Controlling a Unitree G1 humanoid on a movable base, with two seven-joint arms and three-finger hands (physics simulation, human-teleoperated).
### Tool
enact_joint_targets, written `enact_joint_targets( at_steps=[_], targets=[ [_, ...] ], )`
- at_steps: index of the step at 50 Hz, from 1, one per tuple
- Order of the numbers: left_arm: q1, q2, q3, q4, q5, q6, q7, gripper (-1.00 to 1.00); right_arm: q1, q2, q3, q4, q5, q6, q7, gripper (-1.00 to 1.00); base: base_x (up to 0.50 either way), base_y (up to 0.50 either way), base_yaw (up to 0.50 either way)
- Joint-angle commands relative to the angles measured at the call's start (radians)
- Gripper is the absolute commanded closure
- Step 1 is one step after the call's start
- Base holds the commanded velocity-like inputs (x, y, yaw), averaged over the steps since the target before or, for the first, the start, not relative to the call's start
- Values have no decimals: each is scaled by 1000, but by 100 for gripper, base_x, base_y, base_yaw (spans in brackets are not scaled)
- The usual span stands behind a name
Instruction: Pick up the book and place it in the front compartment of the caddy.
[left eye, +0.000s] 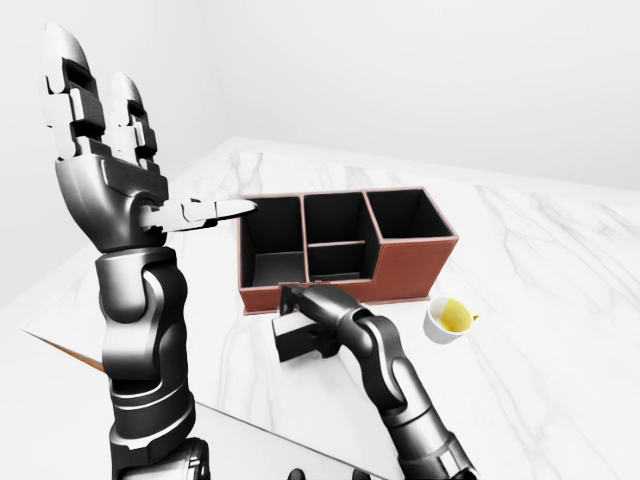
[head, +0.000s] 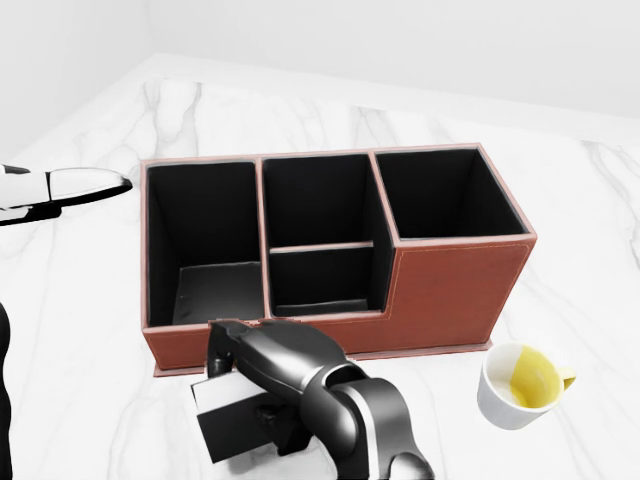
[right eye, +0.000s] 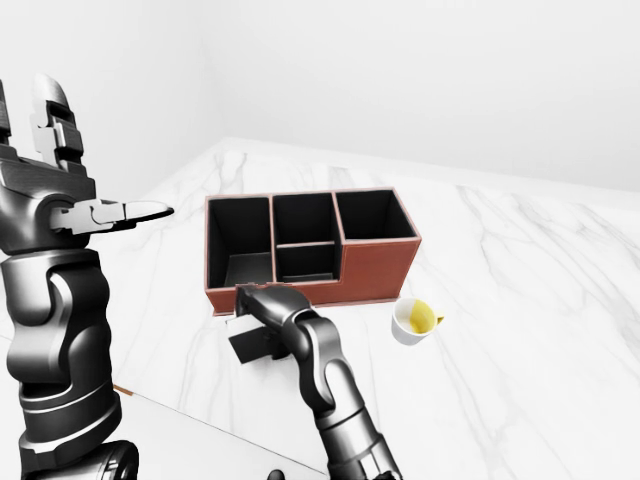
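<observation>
Your right hand (head: 262, 372) has its fingers wrapped around the dark book (head: 235, 420), holding it tilted just below the brown caddy (head: 440, 295) in the head view. Your left hand (left eye: 100, 150) is raised with fingers spread, holding nothing. A white cup (head: 518, 386) sits near the caddy. No writing is legible.

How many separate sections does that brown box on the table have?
4. In the head view the caddy has a left compartment, a tall right one, and two in the middle: an upper and a small lower.
</observation>
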Motion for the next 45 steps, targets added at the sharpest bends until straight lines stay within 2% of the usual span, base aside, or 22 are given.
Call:
enact_joint_targets(
  at_steps=[1, 14, 25, 33, 45],
  targets=[
    [-2, 0, 1, 6, 1, 0, -1, -100, -79, 12, -39, -191, 44, 0, 19, 100, 0, 0, 0],
    [1, 0, -1, 5, 3, 0, -1, -100, -81, 40, -9, -357, -9, 0, 32, 100, 0, 0, 0],
    [3, -2, -2, -2, 5, 0, -2, -100, -222, 56, -68, -386, -27, 0, 32, 100, 0, 0, 0],
    [3, -3, -3, 1, 6, 0, -3, -100, -419, -5, -168, -266, 45, 0, 32, 100, 0, 0, 0],
    [-2, 1, 1, 11, 0, 0, -2, -100, -644, -110, -241, -44, 172, 0, 18, 100, 0, 0, 0]
  ],
)
